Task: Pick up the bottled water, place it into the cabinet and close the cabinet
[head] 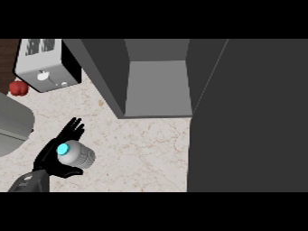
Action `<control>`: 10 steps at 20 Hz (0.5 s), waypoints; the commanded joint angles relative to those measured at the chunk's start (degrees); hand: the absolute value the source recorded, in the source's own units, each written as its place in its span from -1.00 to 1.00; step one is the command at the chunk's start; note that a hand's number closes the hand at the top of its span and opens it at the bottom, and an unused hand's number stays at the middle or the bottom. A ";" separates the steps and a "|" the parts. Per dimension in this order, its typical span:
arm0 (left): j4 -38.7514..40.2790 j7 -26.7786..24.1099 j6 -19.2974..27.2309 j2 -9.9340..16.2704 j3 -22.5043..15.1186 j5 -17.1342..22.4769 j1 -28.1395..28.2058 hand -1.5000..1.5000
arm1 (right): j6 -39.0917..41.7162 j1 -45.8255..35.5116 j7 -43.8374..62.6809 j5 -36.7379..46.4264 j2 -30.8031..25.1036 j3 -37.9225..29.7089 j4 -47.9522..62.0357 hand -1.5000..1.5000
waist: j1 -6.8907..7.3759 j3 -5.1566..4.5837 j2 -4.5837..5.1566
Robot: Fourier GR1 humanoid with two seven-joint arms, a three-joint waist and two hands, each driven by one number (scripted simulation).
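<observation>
Left hand (58, 151) at lower left, over speckled worktop (143, 149), fingers and thumb open beside bottled water (76, 154); bottle seen from above, cyan cap toward palm. Open cabinet (157, 76) well apart, up and right of bottle; dark door (256, 117) swung open along right side. Toaster (46, 63) at upper left, red pepper (18, 87) beside it. No readable writing or labels. Right hand out of view.

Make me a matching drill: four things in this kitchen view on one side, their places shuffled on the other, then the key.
Things:
1. bottled water
2. toaster
3. red pepper
4. cabinet

Places:
A. back left, on the counter
B. open, top centre
C. beside the left hand
D. lower left of the toaster

Pairs: 1-C, 2-A, 3-D, 4-B
</observation>
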 commanded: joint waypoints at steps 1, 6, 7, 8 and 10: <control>2.47 -4.19 -9.48 -1.97 -0.84 0.41 0.85 -1.00 | 1.04 1.27 -0.26 -1.01 -1.01 -0.45 -0.88 -1.00 | -0.59 -0.66 0.41; 0.47 -4.43 -9.71 -4.63 -3.17 -0.37 0.92 -1.00 | -1.14 -1.84 0.31 2.09 1.27 2.04 1.89 -1.00 | -0.11 -0.66 0.43; 0.06 -4.54 -10.32 -4.66 -3.91 -0.77 1.38 -1.00 | -0.75 -0.29 0.84 1.56 0.74 2.60 -0.18 -1.00 | -0.33 -0.67 0.36; -1.39 -3.98 -9.98 -5.58 -4.38 -0.56 1.26 -1.00 | -1.77 -0.98 1.56 1.56 0.85 1.56 -1.07 -1.00 | 0.07 -0.60 0.21; -0.22 -2.31 -9.22 -5.30 -3.91 0.11 -1.08 1.00 | -0.97 -2.00 1.98 0.41 0.23 0.73 0.64 -1.00 | -0.45 -0.66 0.51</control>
